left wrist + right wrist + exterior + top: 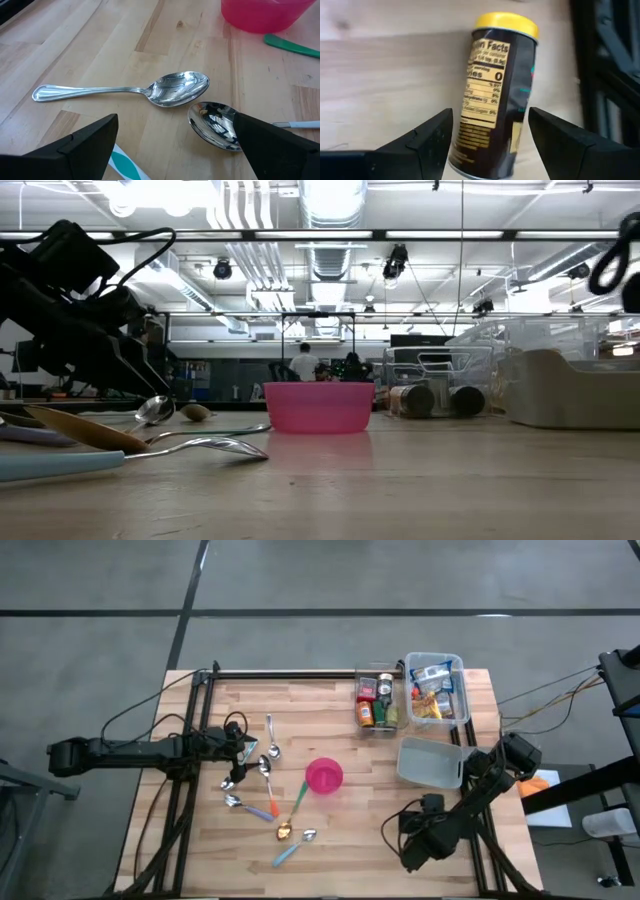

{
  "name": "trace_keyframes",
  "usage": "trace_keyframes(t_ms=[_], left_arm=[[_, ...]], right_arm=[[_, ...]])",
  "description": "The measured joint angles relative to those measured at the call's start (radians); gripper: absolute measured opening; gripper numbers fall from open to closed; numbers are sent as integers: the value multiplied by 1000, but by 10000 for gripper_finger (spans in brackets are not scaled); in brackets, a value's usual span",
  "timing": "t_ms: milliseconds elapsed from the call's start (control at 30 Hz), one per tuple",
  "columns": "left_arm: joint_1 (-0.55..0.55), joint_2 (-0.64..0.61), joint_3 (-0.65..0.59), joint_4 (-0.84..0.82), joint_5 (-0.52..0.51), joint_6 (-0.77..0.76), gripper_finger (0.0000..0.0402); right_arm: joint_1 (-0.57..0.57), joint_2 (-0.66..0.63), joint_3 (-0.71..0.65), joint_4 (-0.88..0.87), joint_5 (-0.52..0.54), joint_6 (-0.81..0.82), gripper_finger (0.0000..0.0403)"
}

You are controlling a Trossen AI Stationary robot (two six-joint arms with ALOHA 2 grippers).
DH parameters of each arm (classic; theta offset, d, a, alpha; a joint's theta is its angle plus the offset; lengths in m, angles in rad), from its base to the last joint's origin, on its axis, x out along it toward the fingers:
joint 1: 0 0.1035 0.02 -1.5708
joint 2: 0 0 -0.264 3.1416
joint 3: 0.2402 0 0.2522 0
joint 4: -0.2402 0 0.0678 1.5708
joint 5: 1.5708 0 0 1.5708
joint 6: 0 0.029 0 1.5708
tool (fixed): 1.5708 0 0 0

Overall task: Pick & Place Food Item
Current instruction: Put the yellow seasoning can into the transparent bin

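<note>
In the right wrist view a dark spice jar [495,95] with a yellow lid [506,23] and a nutrition label sits between the fingers of my right gripper [489,114], which is shut on it. Seen from above, that gripper [412,848] points steeply down over the table's near right part and hides the jar. My left gripper [175,127] stands open at the table's left [240,752], just above several spoons [175,90] and touching none. My right gripper pinches the jar's lower body [470,150], near its base, between its two fingers, one on each side. The fingers come steeply from above and lie across the jar. The lid end points away from the gripper. Whether the jar touches the table, I cannot tell.
A pink bowl [323,776] stands mid-table, with spoons [262,772] scattered to its left and near side. At the far right are a clear bin of jars [377,700] and a bin of packets [437,690]; a grey tub [430,762] lies nearer. Cables [395,830] trail by the right gripper.
</note>
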Motion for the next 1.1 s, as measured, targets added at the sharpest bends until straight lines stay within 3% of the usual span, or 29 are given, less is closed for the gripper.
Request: trace_keyframes(t_ms=[367,667,1100], left_arm=[[0,0,0,0,0,0,396],[0,0,0,0,0,0,396],[0,0,0,0,0,0,396]], right_arm=[[-29,0,-36,138,239,-17,258],[-53,-1,-96,303,336,-69,258],[-68,-1,-111,321,319,-77,258]])
